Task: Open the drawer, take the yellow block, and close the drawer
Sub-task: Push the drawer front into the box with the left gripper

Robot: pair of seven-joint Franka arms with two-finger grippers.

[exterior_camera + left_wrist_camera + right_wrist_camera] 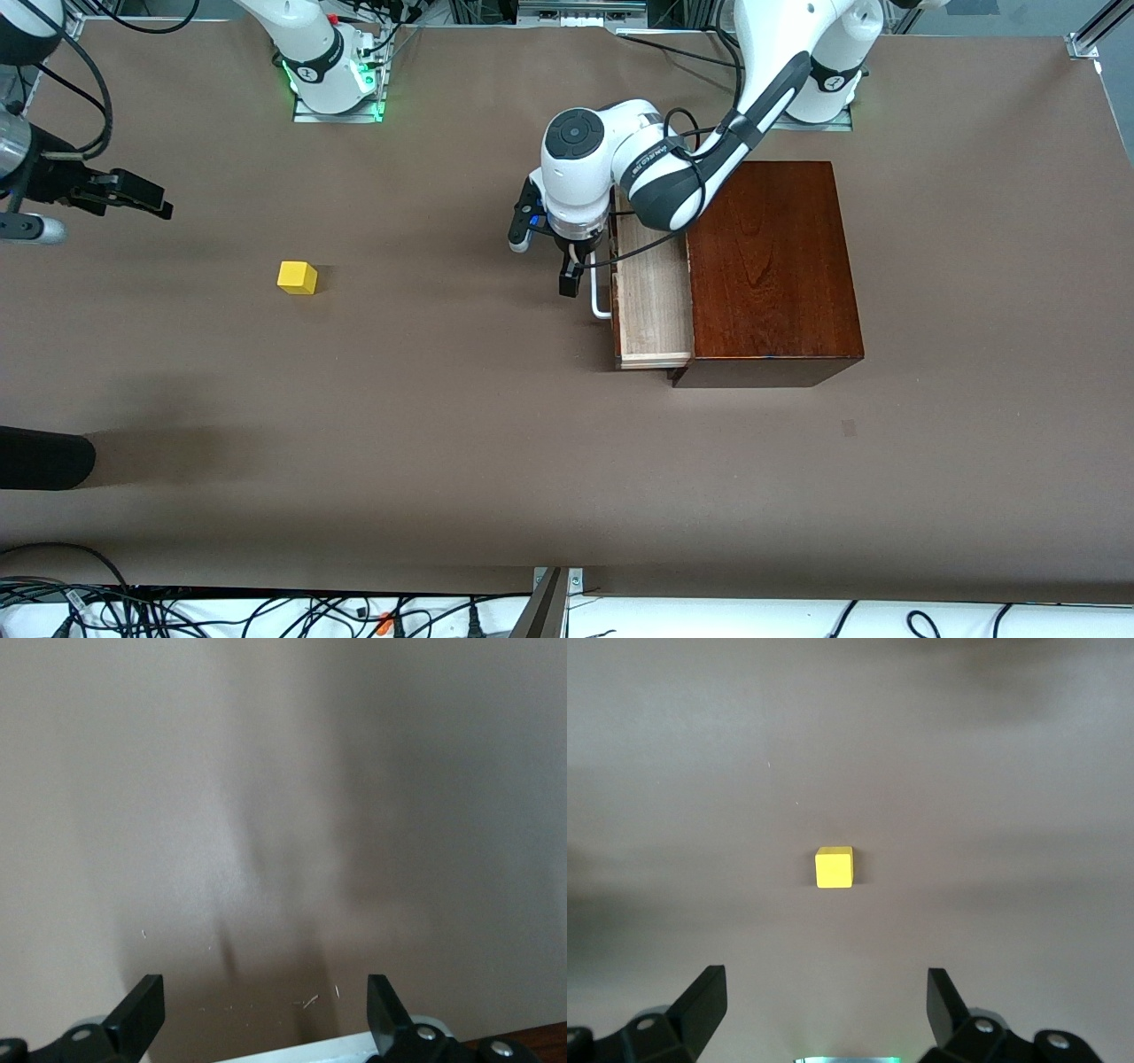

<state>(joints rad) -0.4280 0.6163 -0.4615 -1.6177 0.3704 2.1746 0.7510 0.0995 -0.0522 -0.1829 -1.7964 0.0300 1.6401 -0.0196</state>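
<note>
Brown matte covering stretches across the whole surface (496, 461), and on it the dark reddish-brown wooden box (766, 266) stands toward the left arm's end with its drawer (651, 297), pale light wood inside, slid partway out. The left gripper (570, 276) hangs at the white U-shaped bar handle (601, 306) of that drawer, its fingers (142, 1014) spread apart with nothing between them; the left wrist view shows only bare brown covering, a strip of the white handle and a bit of the dark reddish-brown wood. The small bright yellow cube (297, 276) sits out on the open surface, well apart from the box and toward the right arm's end, so it is no longer in the drawer. The right gripper (142, 197) is held up over that end of the surface, open and empty; its wrist view has the yellow block (834, 867) centred straight ahead between its spread fingers (700, 1005). Closing the drawer looks like what remains, and that turns on the left gripper: the drawer front lies just beside it, toward the box, and the slide runs along the line from gripper to box, so a push that way should seat it.
</note>
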